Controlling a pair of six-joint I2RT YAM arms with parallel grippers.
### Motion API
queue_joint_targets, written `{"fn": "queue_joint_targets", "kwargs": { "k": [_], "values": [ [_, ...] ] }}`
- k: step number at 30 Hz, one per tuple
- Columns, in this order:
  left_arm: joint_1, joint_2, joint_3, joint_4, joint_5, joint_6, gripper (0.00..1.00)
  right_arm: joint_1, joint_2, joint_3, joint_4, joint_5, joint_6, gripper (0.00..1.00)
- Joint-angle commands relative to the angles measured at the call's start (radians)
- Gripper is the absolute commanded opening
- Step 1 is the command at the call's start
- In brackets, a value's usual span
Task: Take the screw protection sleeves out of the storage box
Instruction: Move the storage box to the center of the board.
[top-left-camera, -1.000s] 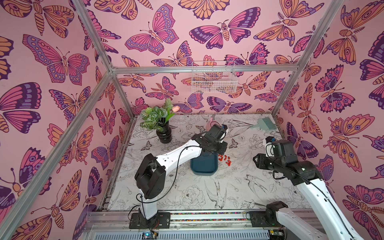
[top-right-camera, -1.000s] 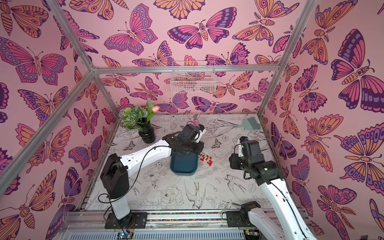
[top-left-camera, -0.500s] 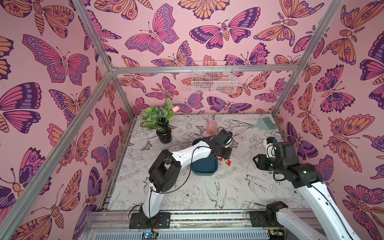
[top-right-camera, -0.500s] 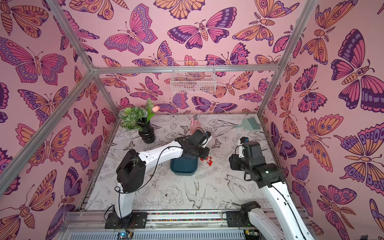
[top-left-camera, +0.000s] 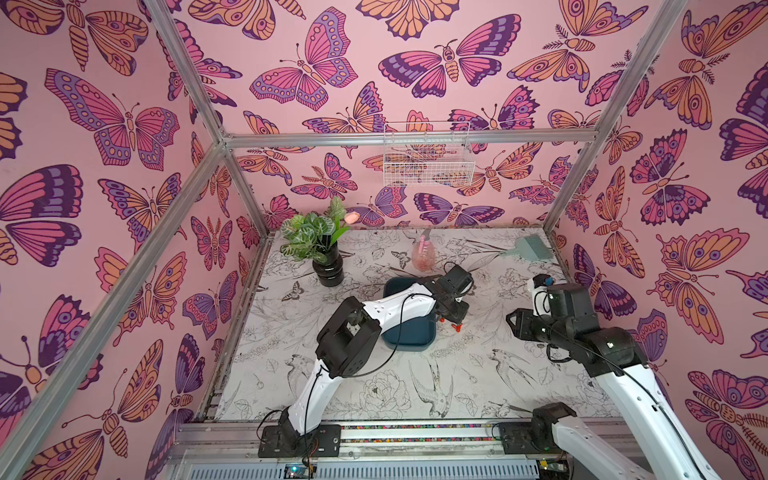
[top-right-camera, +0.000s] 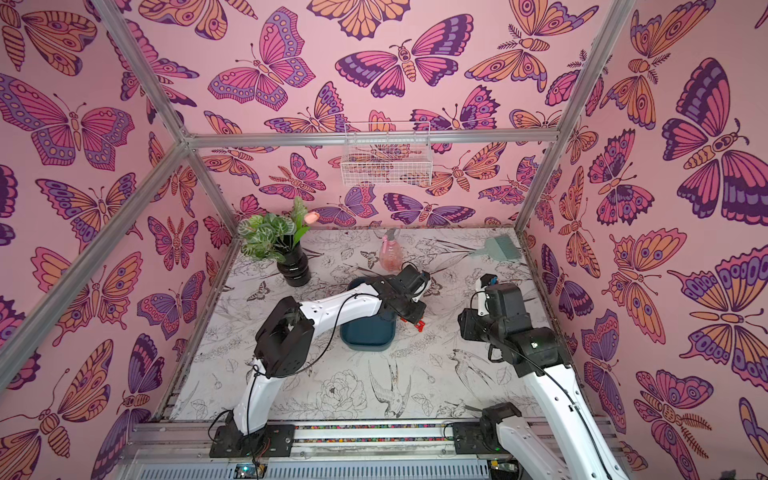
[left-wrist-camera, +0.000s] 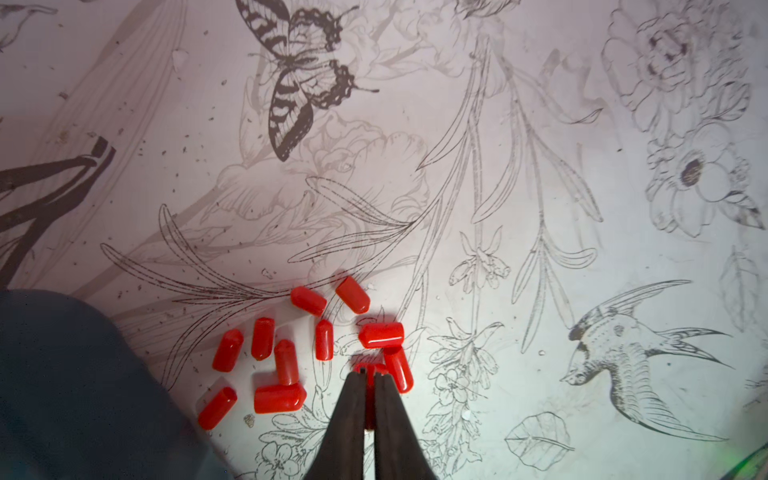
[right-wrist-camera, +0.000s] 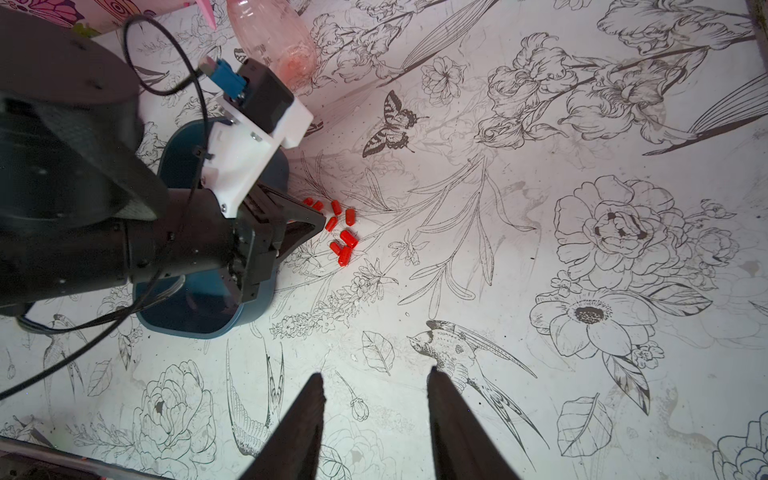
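Several red screw protection sleeves (left-wrist-camera: 286, 361) lie loose on the table just beside the dark teal storage box (top-left-camera: 409, 336), also seen in the right wrist view as sleeves (right-wrist-camera: 343, 237) next to the box (right-wrist-camera: 199, 311). My left gripper (left-wrist-camera: 369, 374) hangs low over this pile, shut on one sleeve (left-wrist-camera: 369, 369) pinched upright between its tips. In both top views the left arm reaches across the box (top-right-camera: 365, 332), hiding much of its inside. My right gripper (right-wrist-camera: 374, 374) stands open and empty over bare table, well to the right of the pile.
At the back stand a black vase with a plant (top-left-camera: 328, 270), a pink spray bottle (top-left-camera: 423, 255) and a teal brush (top-left-camera: 532, 247). A white wire basket (top-left-camera: 428, 160) hangs on the back wall. Pink walls enclose the table.
The left arm has moved down towards the sleeves lying on the table. The right arm has stayed put.
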Motion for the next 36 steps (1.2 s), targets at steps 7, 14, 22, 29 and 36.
{"fn": "queue_joint_targets", "kwargs": {
  "k": [7, 14, 22, 29, 36],
  "values": [
    [-0.005, 0.057, 0.040, -0.061, -0.052, 0.028, 0.10, -0.007, 0.002, -0.001, 0.007, -0.014, -0.006, 0.45],
    [-0.006, 0.078, 0.067, -0.081, -0.059, 0.032, 0.10, -0.007, -0.001, -0.002, 0.007, -0.016, -0.006, 0.45],
    [-0.003, 0.083, 0.067, -0.115, -0.112, 0.040, 0.10, -0.007, 0.000, -0.001, 0.005, -0.018, -0.006, 0.45],
    [0.009, 0.082, 0.066, -0.121, -0.137, 0.038, 0.10, -0.007, 0.001, -0.001, 0.006, -0.023, -0.006, 0.45],
    [0.027, 0.078, 0.064, -0.125, -0.151, 0.038, 0.09, -0.008, 0.001, -0.001, 0.006, -0.026, -0.007, 0.45]
  ]
}}
